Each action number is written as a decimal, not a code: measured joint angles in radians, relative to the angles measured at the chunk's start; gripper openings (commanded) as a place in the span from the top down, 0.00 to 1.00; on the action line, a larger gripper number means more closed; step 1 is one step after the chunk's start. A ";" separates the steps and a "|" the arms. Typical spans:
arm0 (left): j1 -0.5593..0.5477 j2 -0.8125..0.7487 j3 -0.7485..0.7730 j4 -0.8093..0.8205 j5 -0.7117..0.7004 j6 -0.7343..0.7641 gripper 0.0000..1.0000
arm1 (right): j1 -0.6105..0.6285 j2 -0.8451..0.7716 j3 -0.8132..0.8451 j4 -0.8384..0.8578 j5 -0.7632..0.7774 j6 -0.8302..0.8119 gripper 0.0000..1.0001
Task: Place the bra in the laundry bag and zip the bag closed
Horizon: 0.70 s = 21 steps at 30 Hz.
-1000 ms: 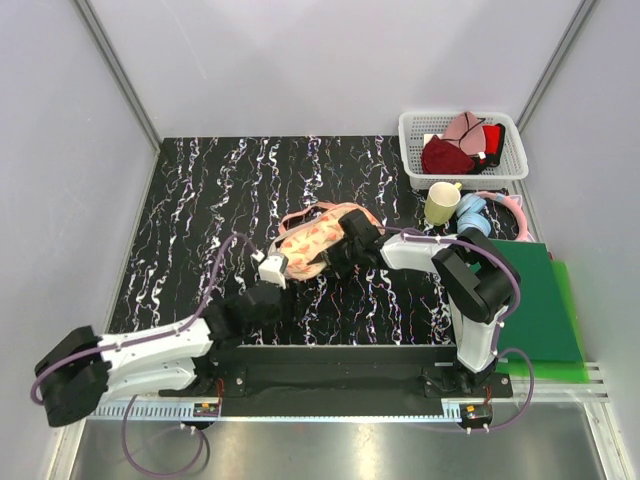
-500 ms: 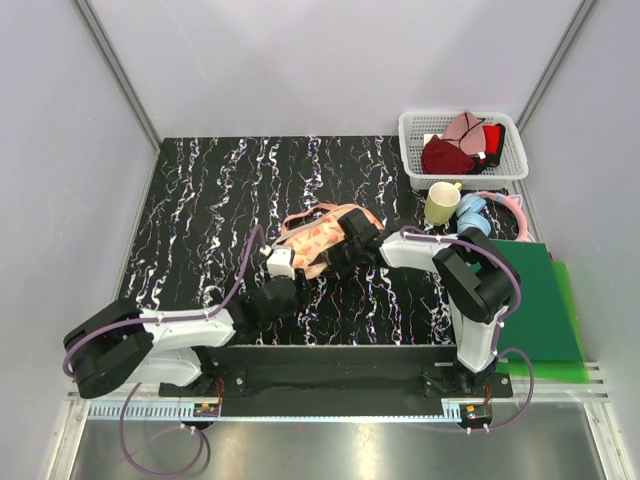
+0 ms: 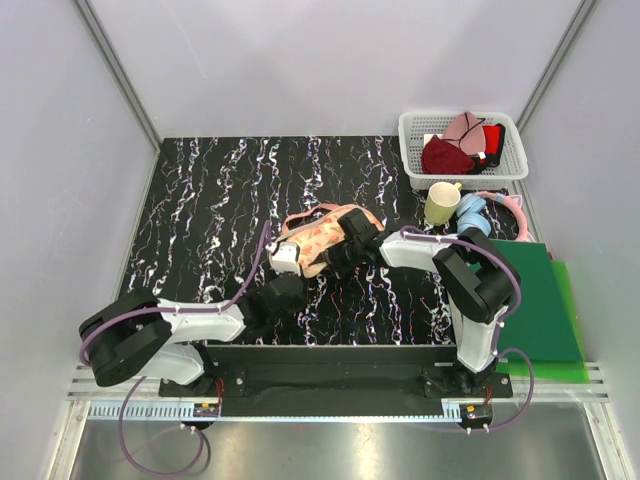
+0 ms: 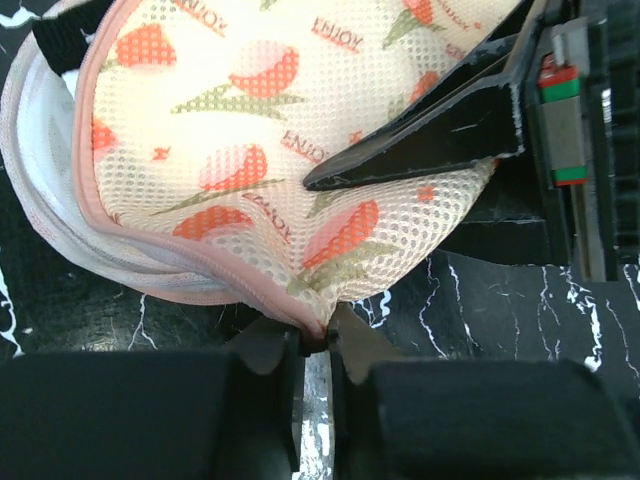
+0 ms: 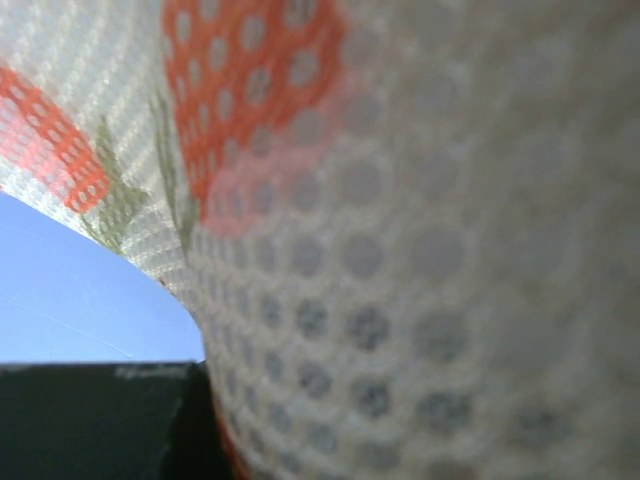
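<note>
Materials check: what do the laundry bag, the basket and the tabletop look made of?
The laundry bag: soft mesh fabric, matte, fine holes visible up close, flower print, pink fabric binding at the edge. The basket: white, likely moulded plastic, going by its rigid lattice walls. The tabletop: black with white marble-like veins, low sheen; stone, laminate or printed mat, cannot tell.

The black table (image 3: 200, 200) with white streaks is holding up the peach laundry bag (image 3: 318, 238), which is pinched at its edge by the left gripper (image 3: 293, 264). Off to the right of the right gripper (image 3: 345, 248), a white basket (image 3: 414, 172), a yellow cup (image 3: 440, 203) and a green board (image 3: 545, 300) are sitting on it too.
</note>
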 measured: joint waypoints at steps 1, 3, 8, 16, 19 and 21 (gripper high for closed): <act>0.000 0.006 0.001 0.000 -0.001 -0.003 1.00 | 0.000 0.000 0.000 0.000 0.000 0.003 0.80; 0.000 0.011 0.001 0.004 -0.006 -0.010 1.00 | 0.000 0.000 0.000 -0.001 0.000 0.007 0.82; 0.000 0.010 0.001 0.010 -0.019 -0.017 1.00 | 0.000 -0.010 -0.010 -0.002 0.002 0.017 0.86; 0.008 -0.067 -0.018 -0.050 -0.007 -0.063 1.00 | 0.002 -0.029 -0.024 -0.010 0.002 0.002 0.90; 0.026 -0.122 -0.035 -0.094 0.043 -0.092 1.00 | 0.009 -0.035 -0.025 -0.023 -0.003 -0.036 0.92; 0.035 -0.157 -0.041 -0.123 0.092 -0.107 1.00 | 0.009 -0.039 -0.026 -0.031 -0.008 -0.070 0.92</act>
